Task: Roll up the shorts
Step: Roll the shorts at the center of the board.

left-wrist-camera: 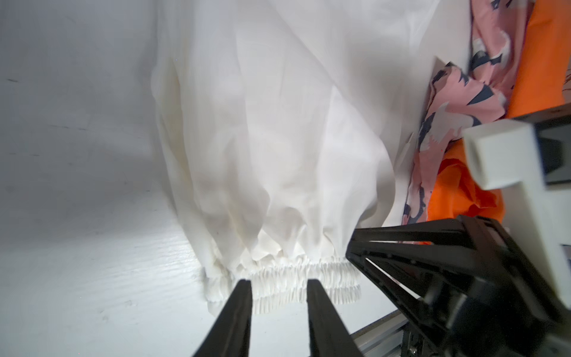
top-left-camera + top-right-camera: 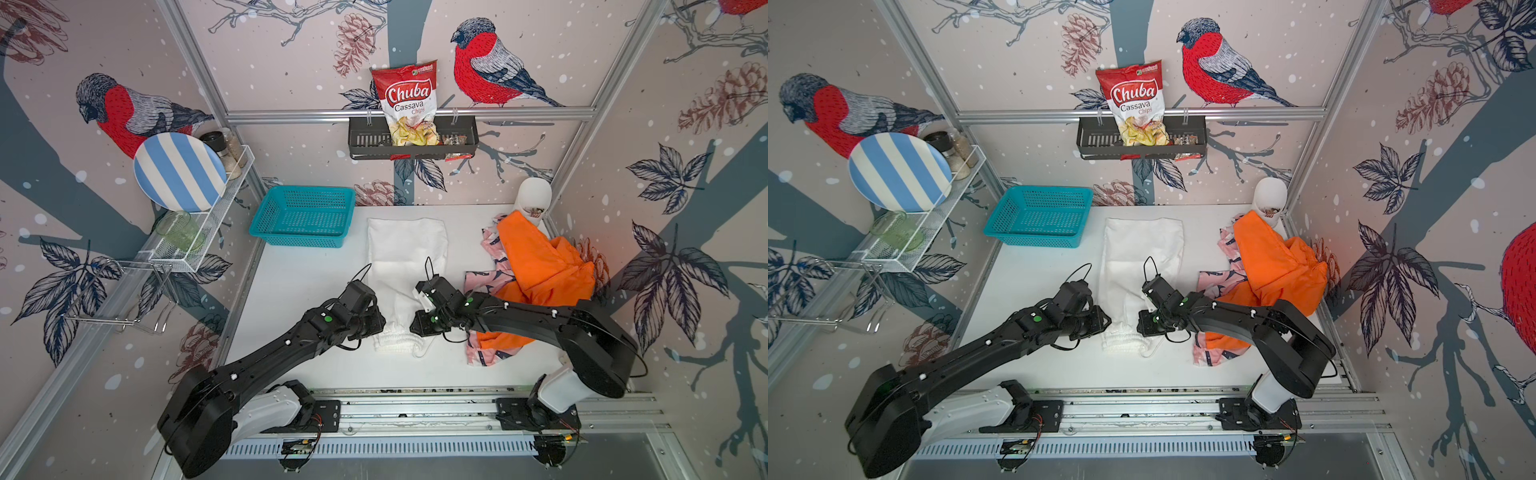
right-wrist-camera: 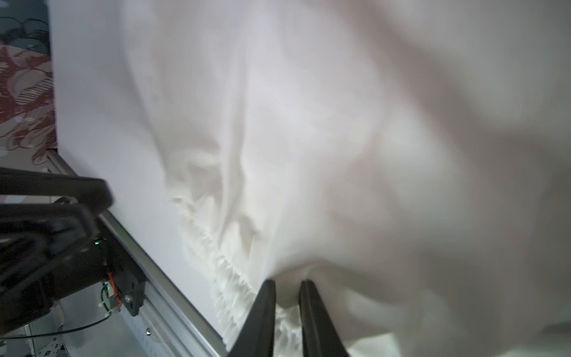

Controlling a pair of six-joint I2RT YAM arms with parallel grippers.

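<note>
The white shorts lie flat and lengthwise in the middle of the white surface. Their leg ends point toward the back wall, and the gathered elastic waistband lies at the near edge, toward the arms' rail. Both arms reach in from that rail and meet at this waistband.

The left arm stretches low and diagonally from its base at the near left, with its wrist bent down at the band's left corner. In the left wrist view the left pincer is released. Its two black fingers stand apart with the ruffled elastic showing in the gap, tips right at the band's edge. Whether they touch the cloth I cannot tell.

The right arm comes from the near right and passes over the heaped garments. Its forearm runs leftward and its wrist turns down at the band's right corner. The right pincer is slightly open at the white shorts: its fingers stand nearly together, and folds of white cloth gather into the narrow slit between the tips.

To the right, the orange shorts lie crumpled on top of the pink patterned shorts, both heaped by the right wall, near the white pair. A teal basket sits at the back left of the surface, just beside the white shorts' far corner.
</note>
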